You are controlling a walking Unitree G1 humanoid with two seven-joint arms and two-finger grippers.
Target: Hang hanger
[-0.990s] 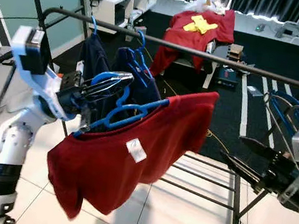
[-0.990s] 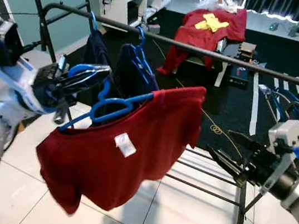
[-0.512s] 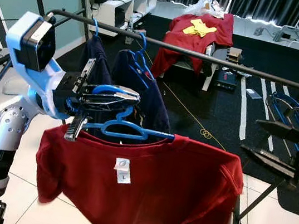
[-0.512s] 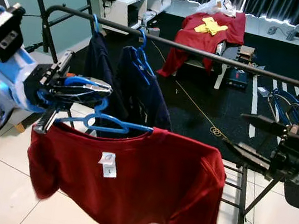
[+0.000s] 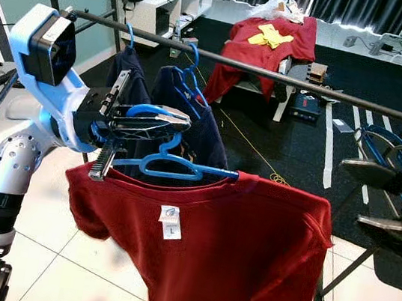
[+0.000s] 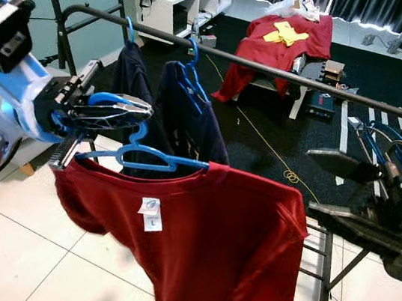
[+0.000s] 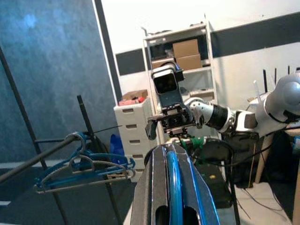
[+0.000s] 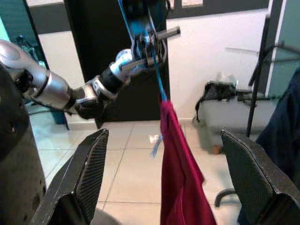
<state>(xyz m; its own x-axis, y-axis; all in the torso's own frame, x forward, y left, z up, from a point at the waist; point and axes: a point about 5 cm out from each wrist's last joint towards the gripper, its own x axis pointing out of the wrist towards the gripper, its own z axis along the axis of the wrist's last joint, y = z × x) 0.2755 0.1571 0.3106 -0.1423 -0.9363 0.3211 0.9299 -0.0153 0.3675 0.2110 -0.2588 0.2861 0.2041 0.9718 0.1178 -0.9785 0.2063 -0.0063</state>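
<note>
Shirt (image 5: 246, 256) hem cut off by the bottom edge — length unreadable. Hanger (image 5: 172, 166) right shoulder hidden under the collar. Label (image 5: 170, 222) print too small to read. Right gripper (image 5: 387, 199) blurred — lower finger partly cut by the edge.

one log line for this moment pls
left gripper: shut on blue plastic hanger | red t-shirt: hanging below black rail | right gripper: open

Shirt (image 5: 246, 256) on hanger (image 5: 168, 167), before rail (image 5: 273, 73)
</note>
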